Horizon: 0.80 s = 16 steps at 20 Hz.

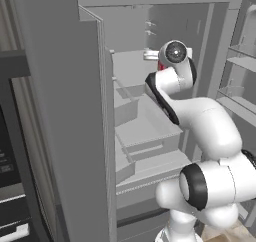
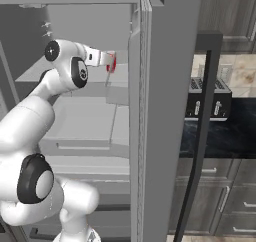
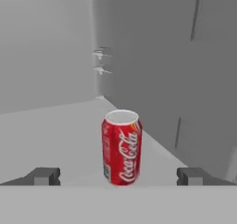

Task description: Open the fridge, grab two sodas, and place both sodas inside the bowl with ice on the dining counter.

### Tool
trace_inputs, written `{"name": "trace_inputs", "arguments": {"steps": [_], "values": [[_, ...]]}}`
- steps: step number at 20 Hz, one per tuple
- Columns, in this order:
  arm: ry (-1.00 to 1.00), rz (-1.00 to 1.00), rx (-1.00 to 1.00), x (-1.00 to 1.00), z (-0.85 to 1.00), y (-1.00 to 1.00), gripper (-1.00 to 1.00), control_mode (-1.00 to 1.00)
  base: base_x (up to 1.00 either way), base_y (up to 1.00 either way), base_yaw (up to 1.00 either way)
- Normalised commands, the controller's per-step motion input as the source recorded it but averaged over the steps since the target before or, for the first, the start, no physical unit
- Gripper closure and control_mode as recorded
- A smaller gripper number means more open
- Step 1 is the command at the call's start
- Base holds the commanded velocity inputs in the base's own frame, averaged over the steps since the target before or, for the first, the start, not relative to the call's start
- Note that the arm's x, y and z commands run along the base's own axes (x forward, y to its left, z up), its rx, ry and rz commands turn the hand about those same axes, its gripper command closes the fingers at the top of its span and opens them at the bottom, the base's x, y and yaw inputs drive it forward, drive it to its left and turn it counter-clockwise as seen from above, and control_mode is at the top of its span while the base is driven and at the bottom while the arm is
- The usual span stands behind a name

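Mostly black toaster [image 2: 209, 100] on dark back counter [image 2: 235, 131], grey drawers [image 2: 220, 198] beneath; black oven [image 1: 12, 186].

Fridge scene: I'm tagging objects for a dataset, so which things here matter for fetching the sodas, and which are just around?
Part of the job:
- fridge, doors open
- red soda can, upright on a shelf
- hand, open, facing the can

Just around:
- toaster on the back counter

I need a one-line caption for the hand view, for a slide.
Open gripper lined up on an upright red can standing on a white fridge shelf.
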Motion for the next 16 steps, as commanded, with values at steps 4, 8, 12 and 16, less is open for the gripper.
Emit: {"name": "trace_inputs", "arguments": {"steps": [4, 8, 12, 16], "values": [[0.00, -0.03, 0.00, 0.27, 0.00, -0.02, -1.00, -1.00, 0.00, 0.00, 0.00], [0.00, -0.02, 0.00, 0.26, -0.03, -0.04, -1.00, -1.00, 0.00, 0.00, 0.00], [0.00, -0.03, 0.00, 0.21, -0.08, -0.05, -1.00, -1.00, 0.00, 0.00, 0.00], [0.00, -0.03, 0.00, 0.16, -0.10, -0.06, -1.00, -1.00, 0.00, 0.00, 0.00]]}}
